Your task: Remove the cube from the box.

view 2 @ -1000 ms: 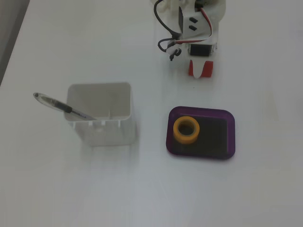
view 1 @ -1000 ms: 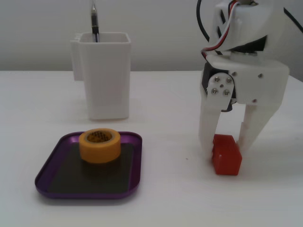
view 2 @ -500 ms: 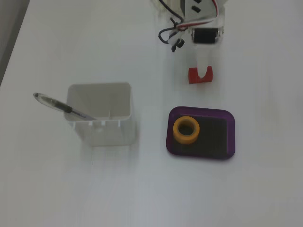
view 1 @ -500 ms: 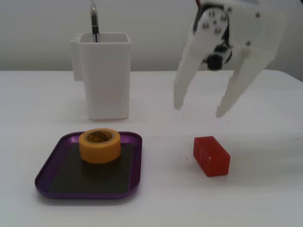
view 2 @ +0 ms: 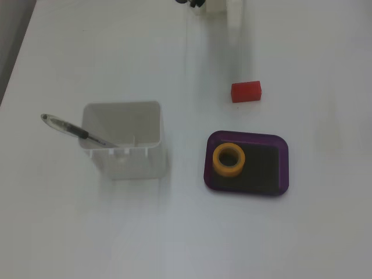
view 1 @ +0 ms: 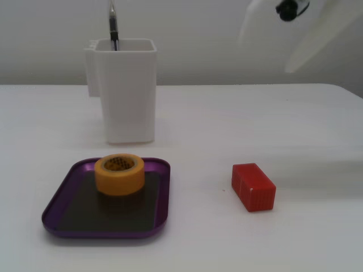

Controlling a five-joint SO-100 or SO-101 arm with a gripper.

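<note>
Cube (view 1: 253, 186) sat on surface (view 1: 317, 141), outside box (view 1: 62, 198) holding tape roll (view 1: 119, 173); gripper (view 1: 295, 34) blurred at top corner, state unclear.

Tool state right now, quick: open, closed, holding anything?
Tool: only a blurred white part shows at the frame edge in both fixed views; open or closed cannot be told. The cube lies free on the table.

Your gripper (view 1: 295, 34) is blurred and cut off by the top edge in a fixed view, so you can't tell jaw state. Pen (view 1: 113, 25) far left of it: top cropped, lower part hidden inside white container (view 1: 127, 90).
</note>
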